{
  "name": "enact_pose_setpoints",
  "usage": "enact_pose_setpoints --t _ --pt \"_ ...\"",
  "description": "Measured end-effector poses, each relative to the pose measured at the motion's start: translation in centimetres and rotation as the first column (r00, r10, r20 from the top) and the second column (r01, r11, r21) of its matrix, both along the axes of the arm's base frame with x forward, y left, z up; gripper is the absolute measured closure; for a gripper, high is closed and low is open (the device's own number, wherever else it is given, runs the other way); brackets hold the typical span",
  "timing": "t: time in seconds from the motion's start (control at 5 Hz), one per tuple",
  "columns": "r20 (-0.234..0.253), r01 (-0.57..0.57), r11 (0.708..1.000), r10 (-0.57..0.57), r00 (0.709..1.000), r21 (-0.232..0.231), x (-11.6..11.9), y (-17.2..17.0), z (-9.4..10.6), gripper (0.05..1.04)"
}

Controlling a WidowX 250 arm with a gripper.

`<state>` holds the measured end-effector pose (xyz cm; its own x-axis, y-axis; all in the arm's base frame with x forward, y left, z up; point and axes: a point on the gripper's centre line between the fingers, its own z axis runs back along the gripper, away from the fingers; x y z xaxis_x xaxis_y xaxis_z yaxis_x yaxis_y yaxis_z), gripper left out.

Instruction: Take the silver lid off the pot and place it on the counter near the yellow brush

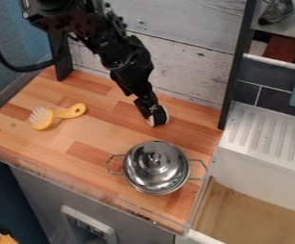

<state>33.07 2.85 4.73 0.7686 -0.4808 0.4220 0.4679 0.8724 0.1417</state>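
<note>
The black gripper (152, 110) hangs over the back of the wooden counter, near the whitewashed plank wall. At its lower end is a small dark piece with a white curved edge (167, 115); whether this is held or part of the gripper is unclear. Below the gripper and apart from it, a shiny metal pot (156, 167) stands with its lid on, its two wire handles out to the sides. To the left lies a yellow brush (70, 112) with white bristles turned to the left.
A white sink unit with a ribbed drainboard (262, 133) stands at the right, with a wood-floored basin (251, 214) below it. A dark upright post (234, 71) rises at the counter's back right, and a clear rail (79, 183) runs along the front edge.
</note>
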Motion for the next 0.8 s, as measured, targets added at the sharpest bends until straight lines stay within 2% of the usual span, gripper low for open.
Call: enact_pose_setpoints --t 0.2,0.6,0.8 --pt "-0.020 -0.042 0.999 0.042 0.999 0.011 -0.8 -1.8 1.2 0.083" --pt "-0.085 -0.049 0.999 0.049 0.995 0.011 -2.4 -5.0 0.1 0.083" --pt "-0.122 -0.055 0.996 0.063 0.990 0.066 -3.4 -5.7 -0.4 0.083"
